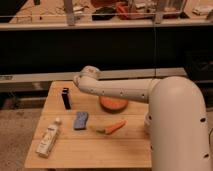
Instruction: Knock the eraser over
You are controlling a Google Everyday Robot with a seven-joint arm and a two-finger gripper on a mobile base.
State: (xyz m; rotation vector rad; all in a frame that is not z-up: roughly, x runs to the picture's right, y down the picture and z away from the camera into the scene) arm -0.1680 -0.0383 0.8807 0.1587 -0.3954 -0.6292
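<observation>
The eraser (65, 98) is a narrow black block standing upright near the back left corner of the wooden table (90, 150). My white arm reaches in from the right across the table's back. My gripper (83, 79) is at the arm's left end, above the table's back edge. It is a little right of and above the eraser and does not touch it.
A flat blue pad (81, 120) lies in the middle left. A white tube-shaped bottle (49, 139) lies at the front left. An orange carrot-like piece (113, 127) lies mid-table. A round orange-brown disc (114, 104) sits under the arm. Dark shelving stands behind the table.
</observation>
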